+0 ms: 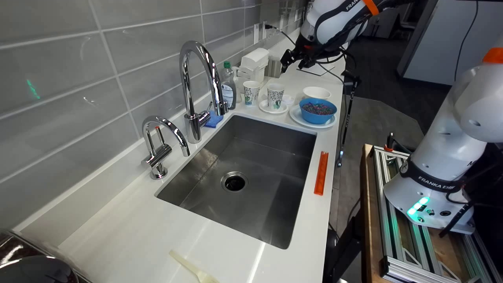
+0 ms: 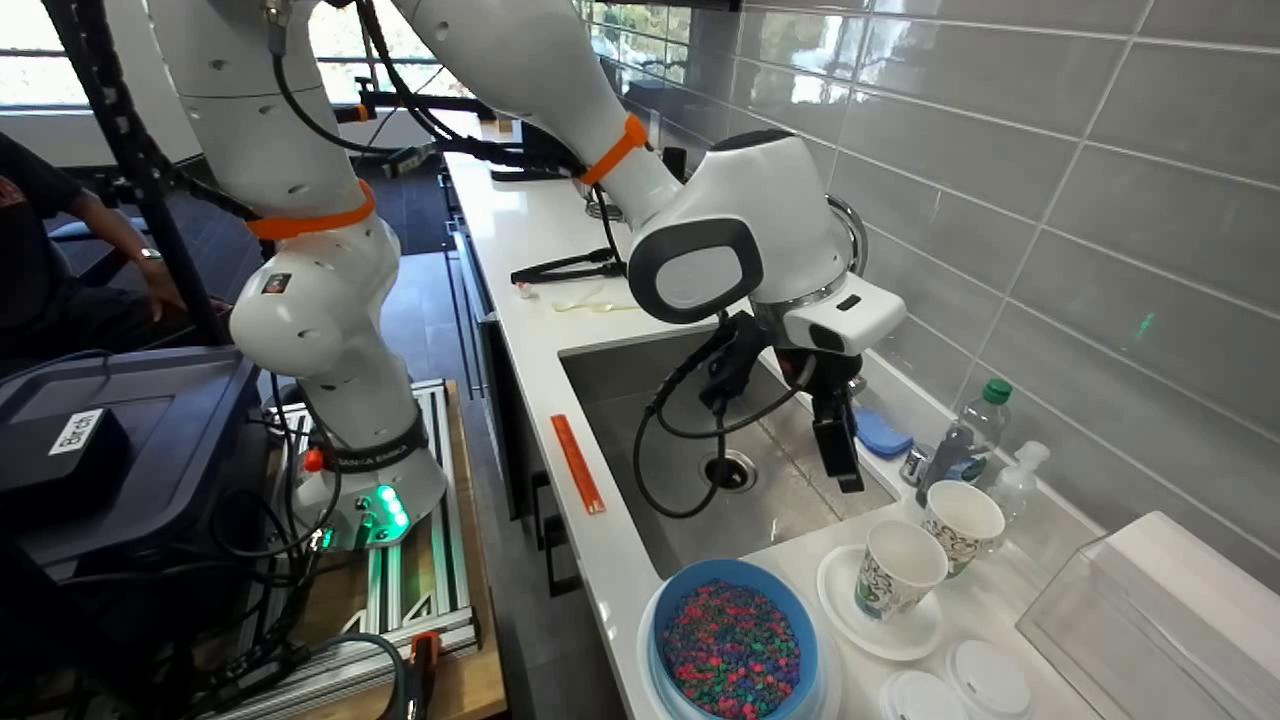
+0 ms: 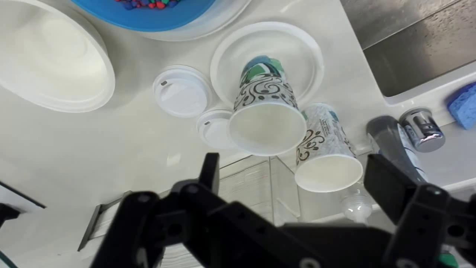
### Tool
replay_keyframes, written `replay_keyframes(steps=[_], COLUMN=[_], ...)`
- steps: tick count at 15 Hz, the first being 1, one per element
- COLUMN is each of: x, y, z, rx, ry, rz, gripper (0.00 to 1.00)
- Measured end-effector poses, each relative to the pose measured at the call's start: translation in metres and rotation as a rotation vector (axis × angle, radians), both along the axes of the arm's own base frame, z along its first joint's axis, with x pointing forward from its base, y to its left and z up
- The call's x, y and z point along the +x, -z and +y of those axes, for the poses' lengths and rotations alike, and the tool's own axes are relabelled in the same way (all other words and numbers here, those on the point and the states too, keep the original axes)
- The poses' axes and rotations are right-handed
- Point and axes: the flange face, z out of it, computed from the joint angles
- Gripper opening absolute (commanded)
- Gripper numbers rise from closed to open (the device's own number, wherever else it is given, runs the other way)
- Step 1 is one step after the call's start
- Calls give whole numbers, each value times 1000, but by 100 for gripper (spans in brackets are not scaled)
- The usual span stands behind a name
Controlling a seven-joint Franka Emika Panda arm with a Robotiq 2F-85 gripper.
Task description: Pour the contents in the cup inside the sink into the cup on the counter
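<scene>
Tiles point(image 1: 157, 43): glossy grey rectangles, pale grout, kinda mirror-like.
Small tap point(image 1: 158, 154): skinny bent chrome, just beside the sink point(image 1: 271, 169) rim.
Tall tap point(image 1: 187, 86): same shiny chrome, big hook, stands between tiles and sink.
Sponge point(image 1: 213, 120): blue, soft-looking block near the tall tap's foot.
Bottle point(image 1: 228, 90): see-through plastic, green cap, on the wall side.
Sink: brushed steel box, round drain point(image 1: 234, 182), crisp straight edges cut into the smooth white counter point(image 1: 129, 228). Deep and wide open on top.
Wall cup point(image 1: 251, 94): patterned paper, tapered, upright on the counter past the sink's far end.
Plate cup point(image 1: 275, 96): same paper look, upright on a small plate point(image 1: 264, 107), just beside the wall cup with a slim gap. So both cups are up on the counter.
Lids point(image 3: 182, 93): white plastic discs, right by the small plate.
Gripper point(image 3: 293, 167): black, blocky, up in the air. Jaws are wide apart; both cups show in the gap in the wrist view.
White bowl point(image 1: 316, 92): smooth, wide-mouthed, near the blue one.
Blue bowl point(image 1: 316, 119): round, holds grainy multicoloured bits point(image 2: 730, 645), sits on a big plate point(image 1: 296, 118). Tight spot, between sink corner and counter's front edge.
Red strip point(image 1: 321, 173): flat, straight, lies along the narrow front ledge.
</scene>
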Motion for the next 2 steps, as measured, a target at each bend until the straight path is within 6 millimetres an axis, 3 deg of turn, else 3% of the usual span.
replay_keyframes(steps=[2], x=[-1], y=[-1], z=[5], rx=[-7], ry=[-23], rz=[-7], gripper=[100])
